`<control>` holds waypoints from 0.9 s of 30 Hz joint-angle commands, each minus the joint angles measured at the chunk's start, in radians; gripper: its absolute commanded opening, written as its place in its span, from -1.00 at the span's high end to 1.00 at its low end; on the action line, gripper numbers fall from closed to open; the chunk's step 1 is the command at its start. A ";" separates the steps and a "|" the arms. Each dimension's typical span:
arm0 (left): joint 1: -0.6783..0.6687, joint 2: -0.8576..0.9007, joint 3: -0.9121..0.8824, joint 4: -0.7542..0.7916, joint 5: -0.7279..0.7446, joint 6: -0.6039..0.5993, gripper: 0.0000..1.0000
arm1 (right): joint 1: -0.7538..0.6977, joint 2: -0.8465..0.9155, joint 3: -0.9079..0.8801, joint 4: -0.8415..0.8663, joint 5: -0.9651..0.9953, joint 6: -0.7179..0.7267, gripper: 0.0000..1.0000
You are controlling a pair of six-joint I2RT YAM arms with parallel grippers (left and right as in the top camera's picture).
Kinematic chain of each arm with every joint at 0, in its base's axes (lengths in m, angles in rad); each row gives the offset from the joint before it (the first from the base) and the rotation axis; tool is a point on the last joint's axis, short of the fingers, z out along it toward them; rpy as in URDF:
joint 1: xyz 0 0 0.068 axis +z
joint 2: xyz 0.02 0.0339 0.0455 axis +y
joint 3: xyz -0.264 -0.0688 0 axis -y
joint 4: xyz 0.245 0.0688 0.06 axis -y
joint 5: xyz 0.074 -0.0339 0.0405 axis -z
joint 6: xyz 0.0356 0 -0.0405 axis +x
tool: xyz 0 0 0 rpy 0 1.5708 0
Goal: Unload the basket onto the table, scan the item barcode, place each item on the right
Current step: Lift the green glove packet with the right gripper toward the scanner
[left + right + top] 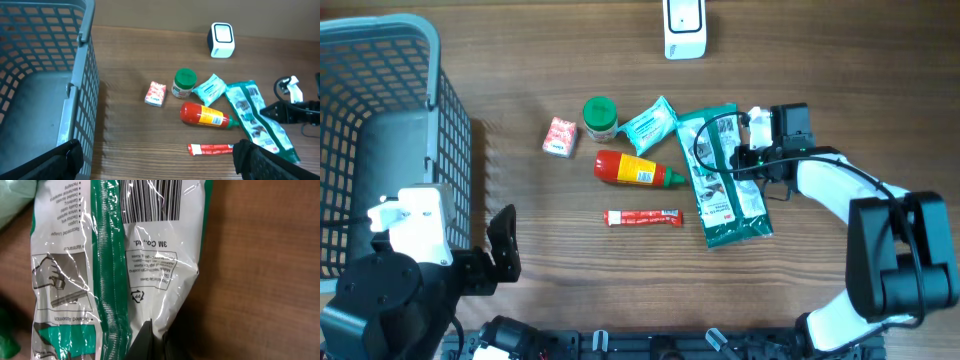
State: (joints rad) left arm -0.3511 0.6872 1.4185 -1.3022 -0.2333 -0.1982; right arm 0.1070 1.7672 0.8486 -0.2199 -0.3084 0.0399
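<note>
Your right claw (748,158) is clenched on the right edge of the green bag (725,200), which lies flat right of the desk's (860,60) middle, barcode (150,200) facing up. Your left claw (503,245) hangs released near the front-left corner beside the basket (380,90), and the scanner (684,28) stands at the far edge

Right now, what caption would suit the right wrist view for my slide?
Right gripper shut on the edge of a green-and-white package, its barcode facing the camera.

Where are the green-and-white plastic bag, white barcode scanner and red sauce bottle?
green-and-white plastic bag (150,200): right wrist view, barcode panel.
white barcode scanner (684,25): overhead view, top face.
red sauce bottle (638,172): overhead view, yellow label.
</note>
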 commanded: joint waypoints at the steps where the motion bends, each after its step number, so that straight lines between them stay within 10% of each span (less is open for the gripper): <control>1: 0.003 0.002 -0.001 0.003 0.013 0.011 -1.00 | 0.009 -0.113 0.014 -0.088 0.036 -0.095 0.92; 17: 0.003 0.002 -0.001 0.003 0.013 0.011 -1.00 | -0.038 -0.354 0.245 -0.267 -0.504 -0.455 0.92; 27: 0.003 0.002 -0.001 0.003 0.013 0.012 -1.00 | -0.067 -0.349 0.511 -0.690 -0.608 -0.690 0.92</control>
State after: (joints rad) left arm -0.3511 0.6872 1.4185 -1.3025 -0.2333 -0.1982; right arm 0.0410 1.4239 1.2922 -0.8730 -0.8646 -0.5854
